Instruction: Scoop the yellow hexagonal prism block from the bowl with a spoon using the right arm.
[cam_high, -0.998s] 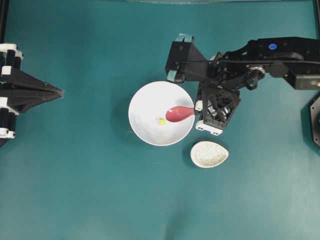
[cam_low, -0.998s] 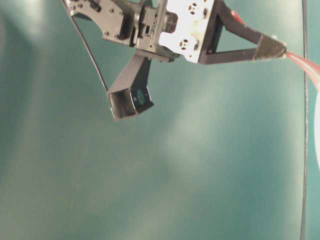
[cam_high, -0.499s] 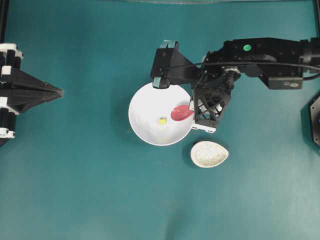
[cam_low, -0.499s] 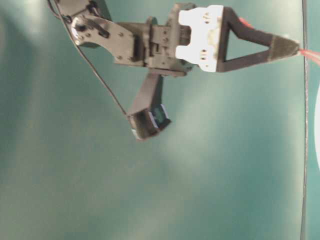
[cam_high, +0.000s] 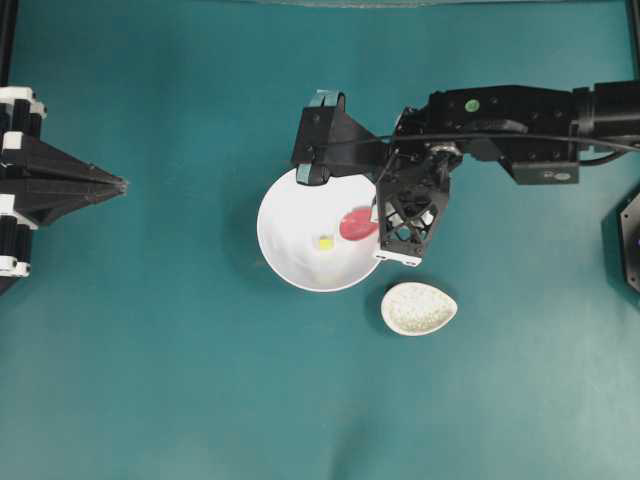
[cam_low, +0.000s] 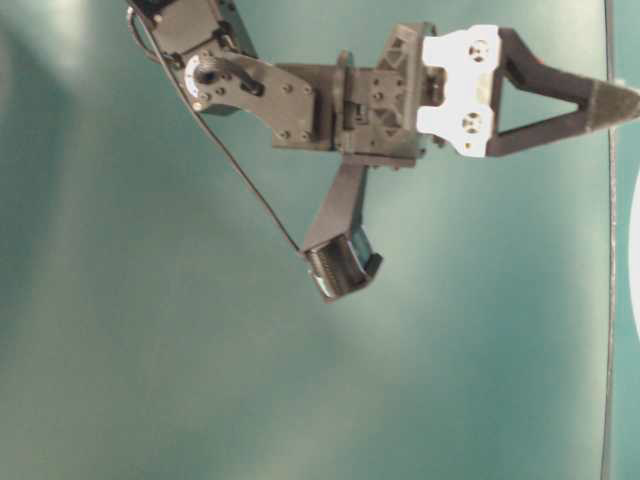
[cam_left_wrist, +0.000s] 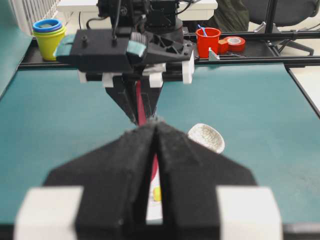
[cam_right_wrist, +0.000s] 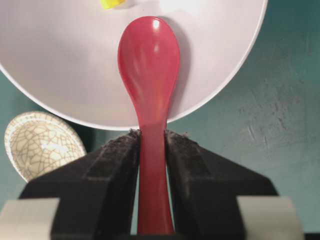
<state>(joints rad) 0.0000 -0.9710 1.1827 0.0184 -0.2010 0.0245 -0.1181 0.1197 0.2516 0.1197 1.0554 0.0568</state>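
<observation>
The right hand grips the spoon by its handle; the scoop sits inside the bowl, with the yellow block just left of it.

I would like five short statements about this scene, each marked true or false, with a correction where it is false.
1. The right claw is shut on the handle of the glossy red soup spoon. True.
2. The tiny pale-yellow block lies inside the spoon's scoop. False: it lies on the floor of the large round white bowl, apart from the scoop.
3. The small speckled oval dish sits outside the bowl. True.
4. The left claw is reaching into the bowl. False: it is at the left edge of the overhead view, far from the bowl.
5. The spoon's scoop is over the speckled dish. False: it is over the white bowl.
</observation>
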